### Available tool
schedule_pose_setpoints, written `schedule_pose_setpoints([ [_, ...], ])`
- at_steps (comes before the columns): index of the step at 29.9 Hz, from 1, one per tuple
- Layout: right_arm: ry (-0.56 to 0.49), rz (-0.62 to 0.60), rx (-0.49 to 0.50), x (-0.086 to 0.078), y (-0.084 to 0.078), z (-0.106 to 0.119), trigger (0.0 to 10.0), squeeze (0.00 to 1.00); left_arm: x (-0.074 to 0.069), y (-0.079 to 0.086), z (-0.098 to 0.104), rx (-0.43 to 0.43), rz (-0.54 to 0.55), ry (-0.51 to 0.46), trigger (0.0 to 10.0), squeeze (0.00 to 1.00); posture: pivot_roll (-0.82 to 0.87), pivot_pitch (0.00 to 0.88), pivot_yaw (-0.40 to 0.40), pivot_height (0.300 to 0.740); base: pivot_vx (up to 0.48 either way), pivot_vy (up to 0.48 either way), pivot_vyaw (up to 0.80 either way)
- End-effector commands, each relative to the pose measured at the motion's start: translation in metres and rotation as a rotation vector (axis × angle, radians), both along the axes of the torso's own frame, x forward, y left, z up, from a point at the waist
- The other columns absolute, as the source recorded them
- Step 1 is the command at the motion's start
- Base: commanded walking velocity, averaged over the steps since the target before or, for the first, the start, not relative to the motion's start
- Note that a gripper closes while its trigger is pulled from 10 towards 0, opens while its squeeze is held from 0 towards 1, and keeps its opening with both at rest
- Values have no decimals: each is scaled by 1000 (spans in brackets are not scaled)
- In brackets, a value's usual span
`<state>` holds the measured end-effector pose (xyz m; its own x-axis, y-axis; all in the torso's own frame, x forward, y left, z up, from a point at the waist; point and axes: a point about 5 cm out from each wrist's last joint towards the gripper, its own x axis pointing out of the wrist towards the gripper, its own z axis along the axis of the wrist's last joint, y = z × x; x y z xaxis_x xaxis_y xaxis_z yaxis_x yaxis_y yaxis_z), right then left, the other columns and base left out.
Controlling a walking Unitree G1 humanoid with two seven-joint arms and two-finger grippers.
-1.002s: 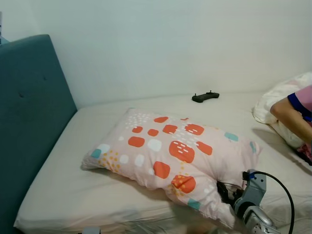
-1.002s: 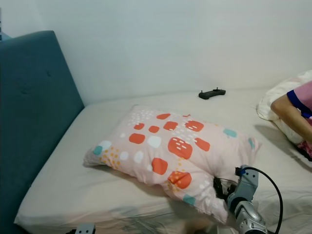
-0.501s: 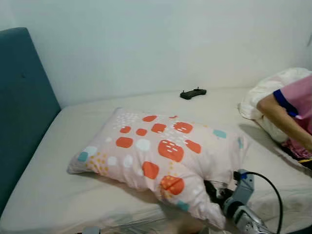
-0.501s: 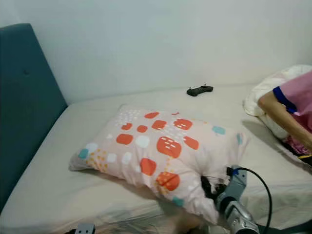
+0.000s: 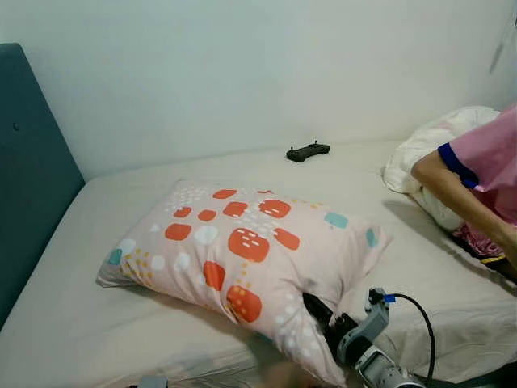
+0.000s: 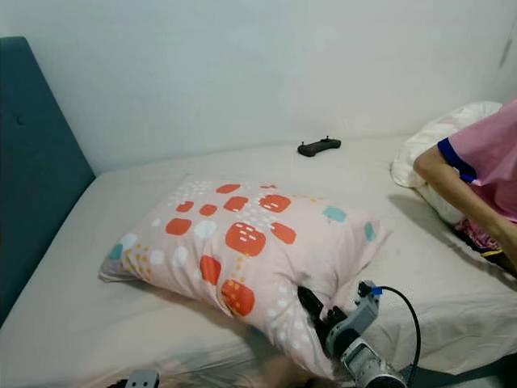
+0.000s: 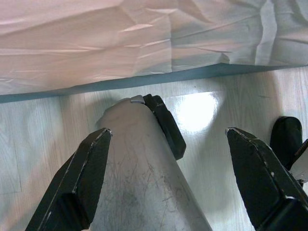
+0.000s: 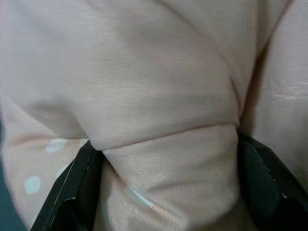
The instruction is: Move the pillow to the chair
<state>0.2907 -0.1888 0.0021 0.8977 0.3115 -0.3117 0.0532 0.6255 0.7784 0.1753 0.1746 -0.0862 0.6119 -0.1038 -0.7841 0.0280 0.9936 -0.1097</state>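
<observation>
White wall and a beige bed (image 5: 97, 323) fill the head views; the pillow (image 5: 242, 250) (pink, spotted) lies mid-mattress, the right gripper (image 6: 317, 311) open around its near corner. Right wrist view: fingers (image 8: 79, 183) straddle a fabric fold. Left wrist view: left gripper (image 7: 166, 178) hangs open above floor (image 7: 33, 130).

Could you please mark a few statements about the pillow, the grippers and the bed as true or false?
1. The right gripper is open around the pillow. True.
2. The pillow sits on a chair. False: it lies on the bed.
3. The left gripper is open over the floor. True.
4. A black controller rests on the pillow. False: it lies apart, near the wall.
</observation>
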Motion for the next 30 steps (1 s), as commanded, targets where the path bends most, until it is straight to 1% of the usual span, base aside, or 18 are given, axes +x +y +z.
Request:
schedule_pose_setpoints([
  [1, 157, -64, -28, -20, -5, -22, 10000, 0, -17, 1, -8, 0, -2, 66, 10000, 0, -122, 51, 32, 522, 0, 0, 0],
  [3, 158, -88, 2, -25, -10, -24, 10000, 0, -19, 1, -9, 2, -9, 71, 10000, 0, -122, 51, 35, 522, 0, 0, 0],
  [6, 133, -81, 28, -24, -10, -22, 10000, 0, -19, 1, -9, 4, -13, 73, 10000, 0, -125, 54, 40, 522, 0, 0, 0],
  [7, 102, -68, 53, -21, -8, -19, 10000, 0, -18, 2, -8, 6, -18, 73, 10000, 0, -126, 54, 46, 522, 0, 0, 0],
  [8, 102, -68, 53, -21, -8, -19, 10000, 0, -18, 2, -8, 6, -18, 73, 10000, 0, -126, 54, 46, 522, 0, 0, 0],
  [10, 52, -32, 77, -15, -2, -13, 10000, 0, -17, 3, -8, 11, -25, 72, 10000, 0, -126, 54, 53, 522, 0, 0, 0],
  [13, 45, -17, 64, -12, 1, -11, 10000, 0, -17, 4, -8, 13, -27, 70, 10000, 0, -126, 53, 55, 522, 0, 0, 0],
  [14, 43, -7, 52, -9, 4, -10, 3529, 0, -16, 4, -7, 14, -28, 69, 10000, 0, -123, 53, 55, 522, 0, 0, 0],
  [15, 50, -4, 27, -8, 6, -9, 0, 0, -16, 4, -7, 16, -29, 68, 10000, 0, -122, 52, 55, 522, 0, 0, 0],
  [19, 32, 3, 22, -2, 10, -5, 0, 0, -15, 5, -7, 17, -27, 68, 10000, 0, -116, 52, 52, 522, 0, 0, 0],
  [21, 7, 5, 28, 3, 13, 0, 0, 0, -18, 6, -8, 17, -23, 71, 10000, 0, -114, 53, 49, 522, 0, 0, 0],
  [25, -10, 5, 30, 5, 12, 3, 0, 0, -21, 5, -9, 15, -22, 79, 10000, 0, -116, 53, 48, 522, 0, 0, 0],
  [30, -43, -19, 32, 8, 8, 7, 0, 0, -20, 4, -9, 14, -22, 80, 10000, 0, -119, 52, 48, 522, 0, 0, 0],
])
